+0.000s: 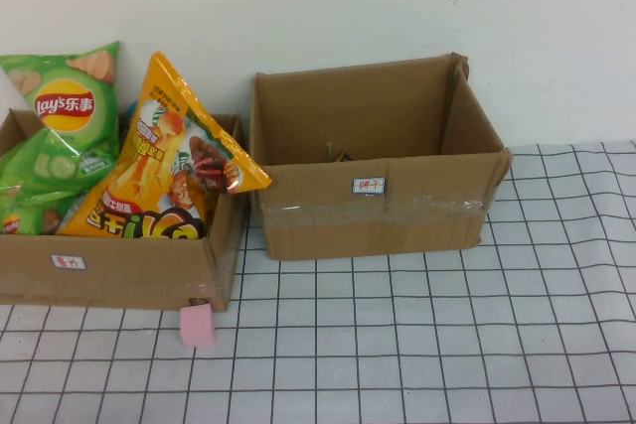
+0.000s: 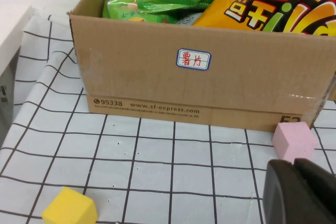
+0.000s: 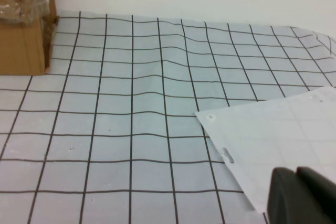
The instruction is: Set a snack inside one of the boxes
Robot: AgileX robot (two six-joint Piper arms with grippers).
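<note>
We are at the end, left hand (image 2: 299, 192) and right hand (image 3: 302, 195) both closed and empty low in their wrist frames, so next we stay still

The high view looks down on the left box (image 1: 119, 270), which the low, close left wrist view shares.

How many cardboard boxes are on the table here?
2: the left box, holding snack bags, and the right box, beside it and with something just showing inside, though its floor is partly hidden.
</note>
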